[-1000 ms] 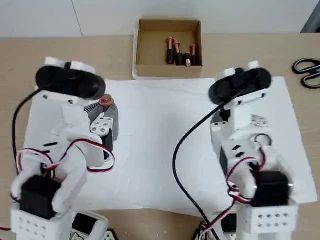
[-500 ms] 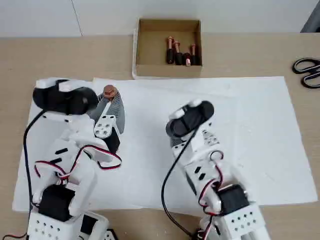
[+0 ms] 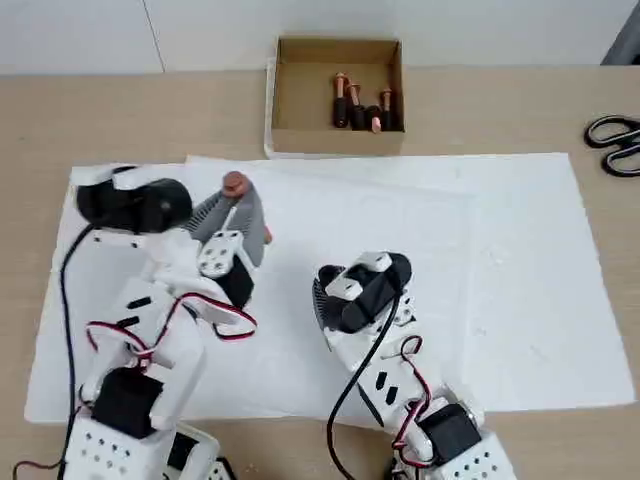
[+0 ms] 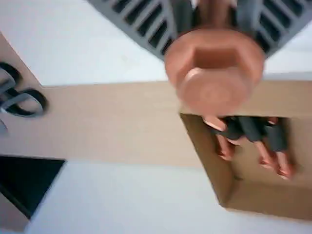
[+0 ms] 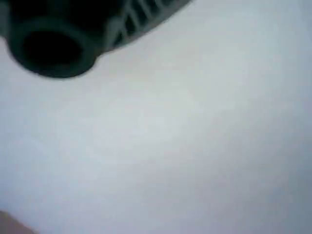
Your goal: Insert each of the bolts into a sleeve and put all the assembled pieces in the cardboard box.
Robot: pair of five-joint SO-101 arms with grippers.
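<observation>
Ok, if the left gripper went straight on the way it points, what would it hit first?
Probably the cardboard box at its near corner, the left gripper's bolt leading; depth is unclear, so maybe the table first.

Pale wood-grain bench (image 3: 120, 110) running edge to edge under soft, even light. Across its middle, a wide white sheet (image 3: 500, 250), faintly creased, lying flat. Behind the far edge, a plain white wall (image 3: 200, 30) crossed by one thin seam. At the far right, black-handled scissors (image 3: 615, 140) resting on bare wood, just off the sheet's corner.
</observation>
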